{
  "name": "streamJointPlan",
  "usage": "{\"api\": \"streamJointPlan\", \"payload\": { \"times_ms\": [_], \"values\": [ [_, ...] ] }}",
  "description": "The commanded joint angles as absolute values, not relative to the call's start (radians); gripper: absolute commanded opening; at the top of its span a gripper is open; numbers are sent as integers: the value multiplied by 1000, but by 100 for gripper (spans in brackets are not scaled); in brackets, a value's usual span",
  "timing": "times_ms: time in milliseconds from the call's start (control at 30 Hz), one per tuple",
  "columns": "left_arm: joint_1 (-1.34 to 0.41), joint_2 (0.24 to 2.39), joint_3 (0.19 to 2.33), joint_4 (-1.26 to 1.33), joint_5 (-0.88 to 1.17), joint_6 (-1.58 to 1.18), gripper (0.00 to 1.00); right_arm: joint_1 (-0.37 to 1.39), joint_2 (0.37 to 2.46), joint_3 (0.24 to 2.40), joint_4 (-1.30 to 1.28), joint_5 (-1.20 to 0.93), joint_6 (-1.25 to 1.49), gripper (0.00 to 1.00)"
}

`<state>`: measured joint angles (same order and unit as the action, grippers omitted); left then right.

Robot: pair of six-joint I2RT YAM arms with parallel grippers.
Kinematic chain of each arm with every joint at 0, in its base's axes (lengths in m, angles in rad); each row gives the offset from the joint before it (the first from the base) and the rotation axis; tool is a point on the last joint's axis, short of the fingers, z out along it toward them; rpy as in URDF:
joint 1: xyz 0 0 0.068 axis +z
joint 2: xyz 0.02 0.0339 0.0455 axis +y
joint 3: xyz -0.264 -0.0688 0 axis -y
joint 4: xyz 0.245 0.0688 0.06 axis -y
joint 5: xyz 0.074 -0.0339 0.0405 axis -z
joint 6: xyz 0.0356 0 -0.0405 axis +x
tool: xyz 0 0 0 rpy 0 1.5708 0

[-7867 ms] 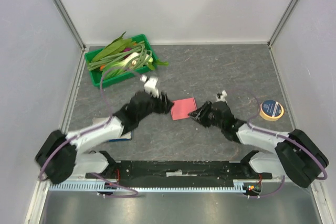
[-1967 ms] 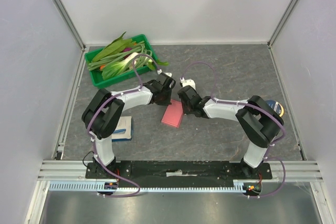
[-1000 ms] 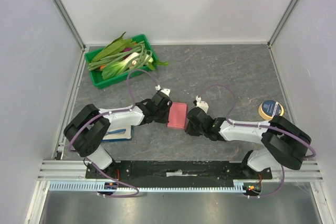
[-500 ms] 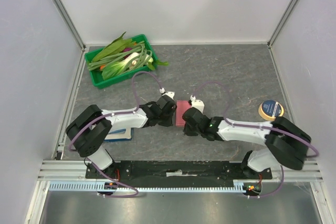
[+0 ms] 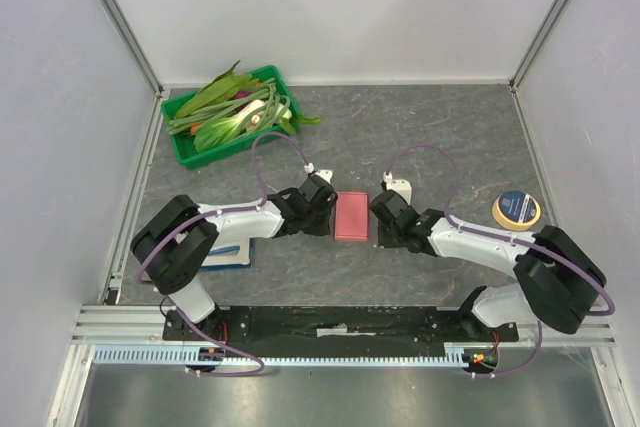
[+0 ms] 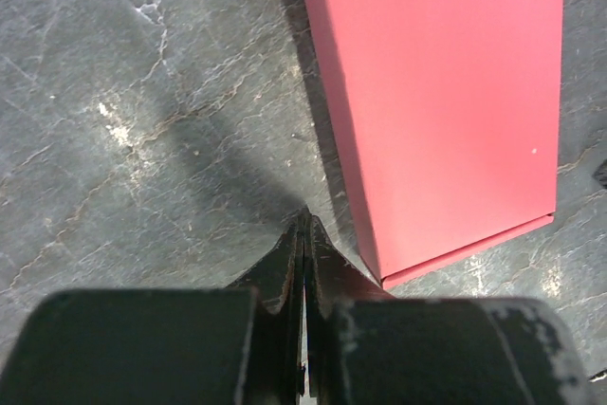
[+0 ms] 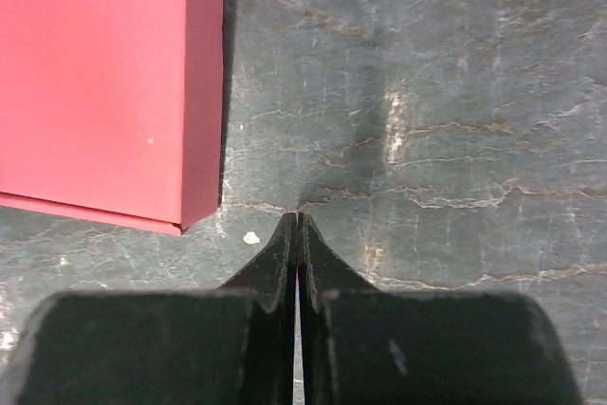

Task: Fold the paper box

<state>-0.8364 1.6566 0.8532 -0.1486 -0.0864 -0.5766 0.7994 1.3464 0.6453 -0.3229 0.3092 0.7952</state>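
Near left, the booklet (image 5: pixel 228 252), its print too small to read. The left gripper (image 5: pixel 328 215) and right gripper (image 5: pixel 378 215) are both pinched shut and empty, either side of the box (image 5: pixel 352 215), which lies flat on the table (image 5: pixel 430 137). The tape (image 5: pixel 517 209) label is unreadable. The tray (image 5: pixel 184 154) is far left.

Bright, even light from overhead; soft shadows edge the paper box (image 6: pixel 446 92); the wrist views' near foreground blurs slightly.

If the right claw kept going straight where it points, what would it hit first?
Most likely the table, right at its tips. The shut right gripper aims just beside the paper box, not at it.
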Motion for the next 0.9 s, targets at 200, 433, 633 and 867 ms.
{"api": "streamJointPlan", "payload": {
  "times_ms": [200, 433, 633, 867],
  "values": [
    [-870, 1727, 877, -170, -60, -587, 2, 825, 1433, 650, -221, 252, 807, 0],
    [-896, 1758, 882, -141, -19, -597, 2, 879, 1548, 678, -62, 193, 839, 0],
    [-960, 1821, 942, -109, 63, -615, 2, 879, 1540, 646, 107, 66, 926, 0],
    [-930, 1738, 907, -167, -76, -614, 4, 864, 1523, 664, -144, 262, 870, 0]
  ]
}}
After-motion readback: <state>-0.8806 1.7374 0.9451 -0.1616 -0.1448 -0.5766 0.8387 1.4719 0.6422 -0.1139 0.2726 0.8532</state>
